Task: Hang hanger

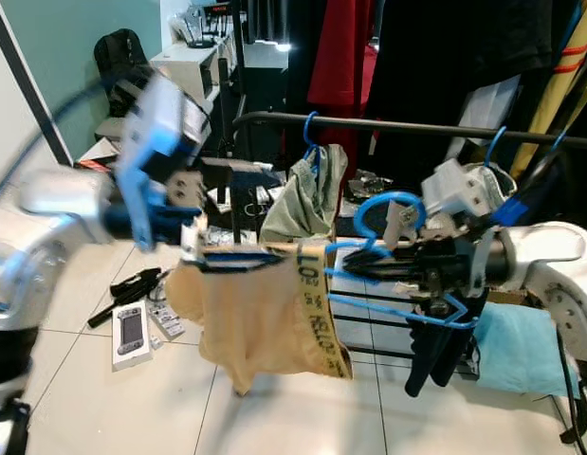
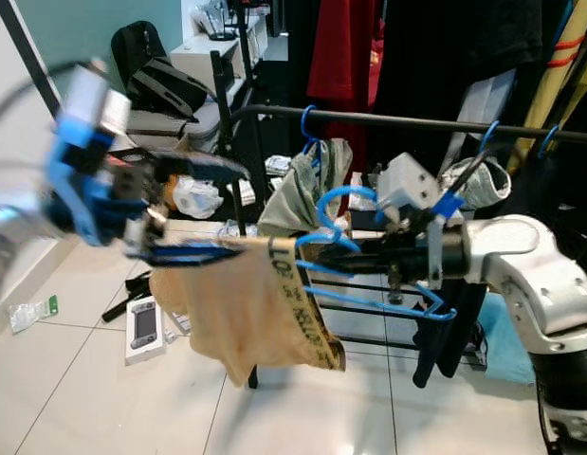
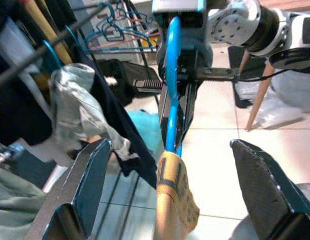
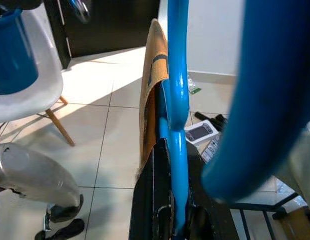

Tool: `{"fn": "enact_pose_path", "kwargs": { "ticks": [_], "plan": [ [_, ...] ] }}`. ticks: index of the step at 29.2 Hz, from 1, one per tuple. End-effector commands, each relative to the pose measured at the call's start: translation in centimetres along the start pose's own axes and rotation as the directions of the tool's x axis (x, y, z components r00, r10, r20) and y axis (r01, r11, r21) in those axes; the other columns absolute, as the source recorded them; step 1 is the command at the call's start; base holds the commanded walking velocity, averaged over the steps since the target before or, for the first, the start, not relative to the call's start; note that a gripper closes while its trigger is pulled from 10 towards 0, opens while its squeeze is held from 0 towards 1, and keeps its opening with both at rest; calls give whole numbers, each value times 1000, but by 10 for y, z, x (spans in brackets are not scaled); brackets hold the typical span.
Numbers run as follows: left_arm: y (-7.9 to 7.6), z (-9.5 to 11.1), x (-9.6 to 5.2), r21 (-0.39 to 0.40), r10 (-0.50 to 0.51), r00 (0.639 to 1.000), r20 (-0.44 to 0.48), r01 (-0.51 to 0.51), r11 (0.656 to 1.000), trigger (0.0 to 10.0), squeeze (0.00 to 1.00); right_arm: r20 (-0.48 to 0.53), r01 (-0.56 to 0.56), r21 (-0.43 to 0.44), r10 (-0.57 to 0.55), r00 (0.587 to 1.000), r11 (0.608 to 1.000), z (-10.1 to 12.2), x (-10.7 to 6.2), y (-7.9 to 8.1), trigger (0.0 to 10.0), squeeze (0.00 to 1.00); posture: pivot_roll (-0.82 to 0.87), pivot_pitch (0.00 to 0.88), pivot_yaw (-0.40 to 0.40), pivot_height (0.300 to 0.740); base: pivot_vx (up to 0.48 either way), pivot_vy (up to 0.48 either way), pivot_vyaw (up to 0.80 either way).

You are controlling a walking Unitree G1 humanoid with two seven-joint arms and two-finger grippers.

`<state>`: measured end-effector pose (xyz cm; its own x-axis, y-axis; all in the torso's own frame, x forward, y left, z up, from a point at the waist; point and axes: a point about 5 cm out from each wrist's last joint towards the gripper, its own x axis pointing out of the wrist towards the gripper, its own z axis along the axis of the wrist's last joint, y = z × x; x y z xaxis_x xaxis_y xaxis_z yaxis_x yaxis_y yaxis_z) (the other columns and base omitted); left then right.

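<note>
A black rail [image 1: 416, 128] crosses the scene with clothes on blue hooks. Below and in front of it hangs a tan cloth [image 1: 265, 318] on a blue hanger [image 1: 388, 284], held level between both arms. The right gripper [image 1: 369, 268] is clamped on the hanger beside its hook. The left gripper [image 2: 193, 209] is blurred near the other end; its fingers [image 3: 87, 190] stand apart.

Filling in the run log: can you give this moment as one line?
right pincer: shut on blue plastic hanger | tan printed garment: draped on it | left pincer: open, by garment | black rail: not reached
</note>
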<state>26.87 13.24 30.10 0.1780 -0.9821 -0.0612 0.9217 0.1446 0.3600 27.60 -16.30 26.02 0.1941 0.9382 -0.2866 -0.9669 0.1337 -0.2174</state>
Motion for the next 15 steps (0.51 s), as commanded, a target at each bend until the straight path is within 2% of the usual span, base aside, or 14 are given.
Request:
{"fn": "enact_pose_path", "kwargs": {
  "ticks": [1,9,15],
  "plan": [
    [0,-4,1,-12,6,1000,-19,-6,1000,10000,0,9,-19,-46,20,1000,999,7,4,1,10000,0,-65,0,25,740,0,0,0],
    [0,-13,8,-38,9,998,-62,-11,999,10000,0,14,-30,-72,31,999,997,9,12,-1,10000,0,-64,0,25,740,0,0,0],
    [-7,-25,7,-33,-31,984,-175,26,999,10000,0,22,-36,-95,39,999,995,13,18,-3,10000,0,-62,0,26,740,0,0,0]
  ]
}}
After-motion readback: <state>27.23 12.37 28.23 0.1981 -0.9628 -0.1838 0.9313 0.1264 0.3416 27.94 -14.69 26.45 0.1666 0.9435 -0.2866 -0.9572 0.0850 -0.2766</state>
